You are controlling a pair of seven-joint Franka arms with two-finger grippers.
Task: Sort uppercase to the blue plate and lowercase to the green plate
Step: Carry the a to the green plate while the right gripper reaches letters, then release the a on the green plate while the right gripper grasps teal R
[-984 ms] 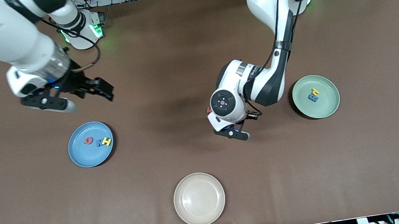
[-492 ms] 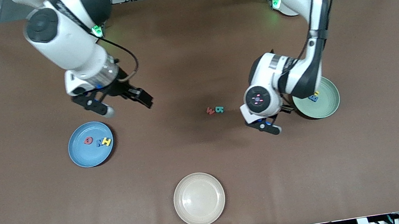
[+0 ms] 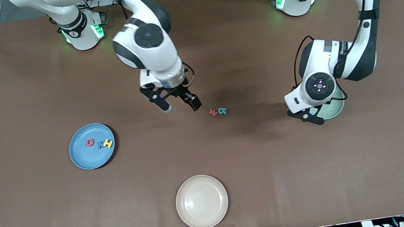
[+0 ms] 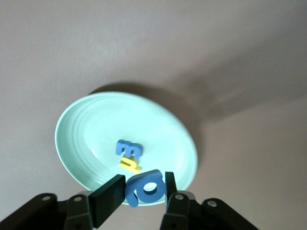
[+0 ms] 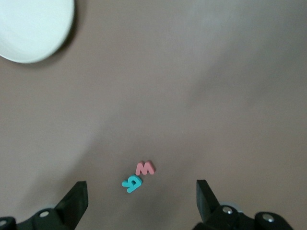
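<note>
Left gripper (image 4: 141, 191) is clamped on a blue a (image 4: 145, 187) above the rim of the green plate (image 4: 86, 124), which already holds a blue m (image 4: 128, 148) lying next to a yellow letter (image 4: 129, 165). Right gripper (image 3: 179, 106) hangs with jaws spread wide and empty over bare table, just beside the red w (image 3: 213, 112) and teal R (image 3: 222, 111), which touch each other mid-table. The blue plate (image 3: 84, 157) holds 3 letters: red Q (image 3: 89, 142), blue W (image 3: 100, 144), yellow H (image 3: 108, 143).
</note>
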